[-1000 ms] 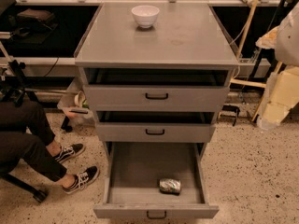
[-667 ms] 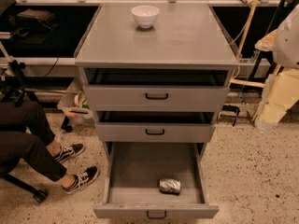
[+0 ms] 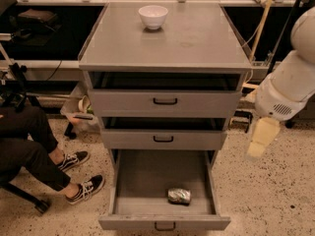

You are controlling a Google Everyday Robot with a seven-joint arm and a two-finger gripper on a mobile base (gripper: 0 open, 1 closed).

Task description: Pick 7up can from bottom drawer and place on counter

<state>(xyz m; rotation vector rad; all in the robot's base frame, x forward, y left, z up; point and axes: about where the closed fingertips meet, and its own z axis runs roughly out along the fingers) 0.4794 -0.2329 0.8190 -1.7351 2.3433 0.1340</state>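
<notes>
Gripper (image 3: 259, 140): pale, hanging off the white arm (image 3: 290, 82) at the right of the cabinet, level with the middle drawer (image 3: 163, 138) and well apart from it, over the speckled floor. It is fully open; it carries nothing that I can see.

Bottom drawer (image 3: 142, 181): pulled fully out. Contents: one 7up can (image 3: 179, 196), dented, lying on its side on the grey drawer floor, right of centre and near the front wall.

Middle drawer: open a crack; inside too dark for me to read.

Top drawer (image 3: 165, 102): open slightly; inside likewise in shadow.

Counter (image 3: 197, 38): holds one white bowl (image 3: 153, 16), upright, at the back, just left of centre.

Left of cabinet: a seated person's legs, dark trousers, black sneakers (image 3: 83, 188) on the floor.
</notes>
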